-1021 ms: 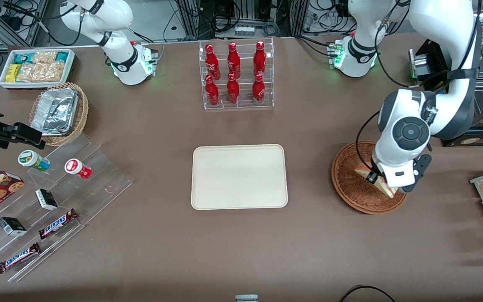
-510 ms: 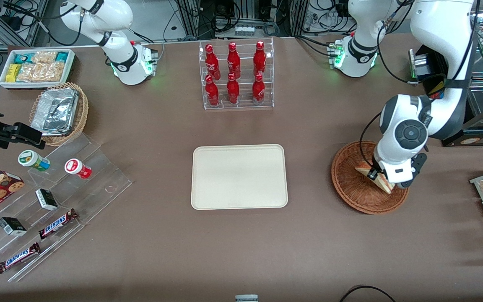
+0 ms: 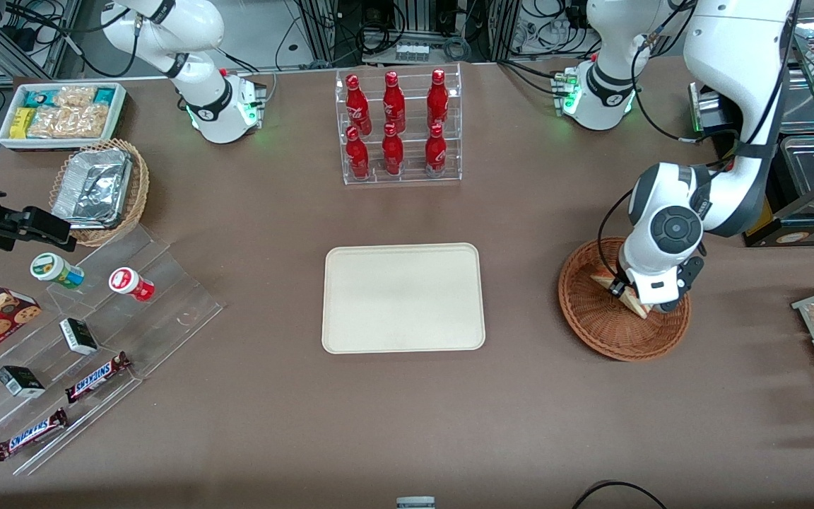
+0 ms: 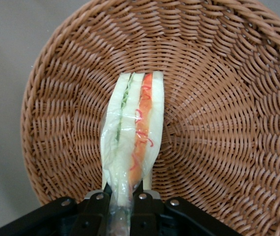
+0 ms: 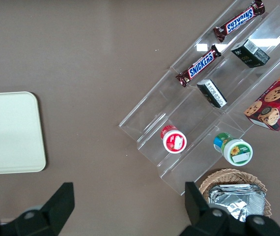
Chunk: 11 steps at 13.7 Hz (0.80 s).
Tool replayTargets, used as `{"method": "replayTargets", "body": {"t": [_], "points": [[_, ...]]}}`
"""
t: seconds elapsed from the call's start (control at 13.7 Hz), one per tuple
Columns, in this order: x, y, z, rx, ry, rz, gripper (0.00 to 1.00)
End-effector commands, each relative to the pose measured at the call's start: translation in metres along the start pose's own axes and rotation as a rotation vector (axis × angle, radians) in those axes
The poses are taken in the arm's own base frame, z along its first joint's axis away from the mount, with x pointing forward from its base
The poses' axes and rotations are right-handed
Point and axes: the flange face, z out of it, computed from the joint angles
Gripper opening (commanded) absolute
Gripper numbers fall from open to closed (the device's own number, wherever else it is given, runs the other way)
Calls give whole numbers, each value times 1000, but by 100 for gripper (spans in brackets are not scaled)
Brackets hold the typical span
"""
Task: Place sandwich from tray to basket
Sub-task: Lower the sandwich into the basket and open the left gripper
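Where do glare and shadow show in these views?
Right wrist view: glare patches on the clear stepped rack, shadow beside the white tray; left wrist view: soft sheen on the wrapped sandwich, which the left gripper holds over the wicker basket.

White arm (image 3: 721, 56), grey bands (image 3: 754, 150).
Round grey joint cap (image 3: 677, 229), black cable (image 3: 600, 230), black tool (image 3: 617, 288) at wrist end, silver screws (image 4: 174, 202).

1 sandw. (image 4: 132, 130), 2 bskts (image 3: 608, 329), 6 btls (image 3: 393, 104), 2 jars (image 3: 131, 283)
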Motion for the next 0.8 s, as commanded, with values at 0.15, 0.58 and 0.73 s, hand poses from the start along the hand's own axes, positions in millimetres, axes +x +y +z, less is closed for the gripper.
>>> {"method": "replayTargets", "body": {"t": [0.15,0.58,0.73], "points": [[5,12,-20,-31,28,12,100],[11,26,-155,97,-32,133,100],[18,18,-208,84,-81,186,100]]}}
